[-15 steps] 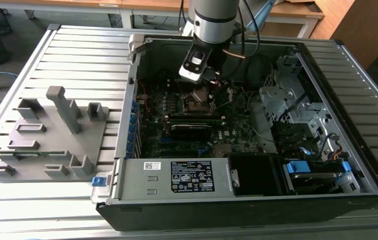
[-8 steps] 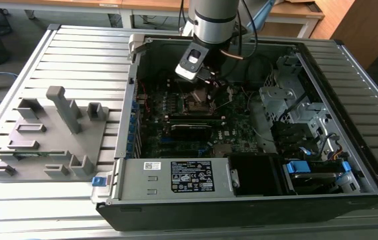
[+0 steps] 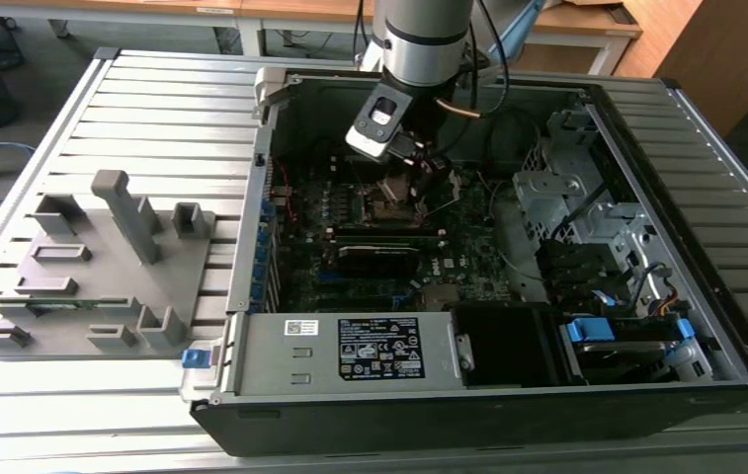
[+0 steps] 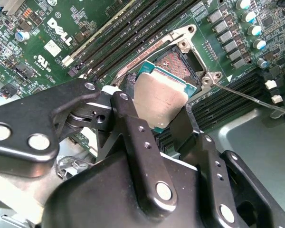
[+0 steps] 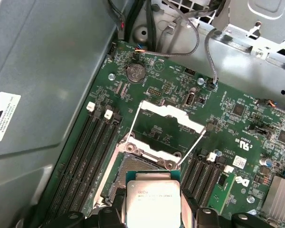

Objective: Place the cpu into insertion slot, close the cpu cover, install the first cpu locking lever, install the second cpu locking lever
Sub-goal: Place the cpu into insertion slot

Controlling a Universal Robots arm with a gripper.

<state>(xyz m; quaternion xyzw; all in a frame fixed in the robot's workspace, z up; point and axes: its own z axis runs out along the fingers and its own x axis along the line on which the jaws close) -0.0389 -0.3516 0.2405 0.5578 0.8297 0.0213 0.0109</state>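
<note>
**Open computer case (image 3: 479,420): cpu (image 5: 153,199) clamped over the insertion slot (image 4: 178,64), nothing latched**

The computer case's dark near wall fronts the exterior view. The arm (image 3: 424,39) hangs over the far part of the box, toward the exterior view's left. The green circuit board (image 5: 237,128) covers the floor of the case.

The gripper (image 4: 157,111) is clenched on the cpu. A black finger (image 4: 133,128) presses on each of two opposite edges, and the dull metal top faces both wrist cameras.

In the first wrist view the cpu cover (image 5: 168,113) stands swung up off one edge of the insertion slot, so the way in looks free. The insertion slot is partly bare: its field of copper contacts shows past one edge of the cpu, which overlaps the rest. I cannot tell whether the cpu touches the slot. It looks tilted and not yet seated.

One thin wire locking lever (image 4: 249,97) juts loose from a corner of the slot.

By my reading all four steps are left: seating the cpu, closing the cover, and setting both levers.
</note>
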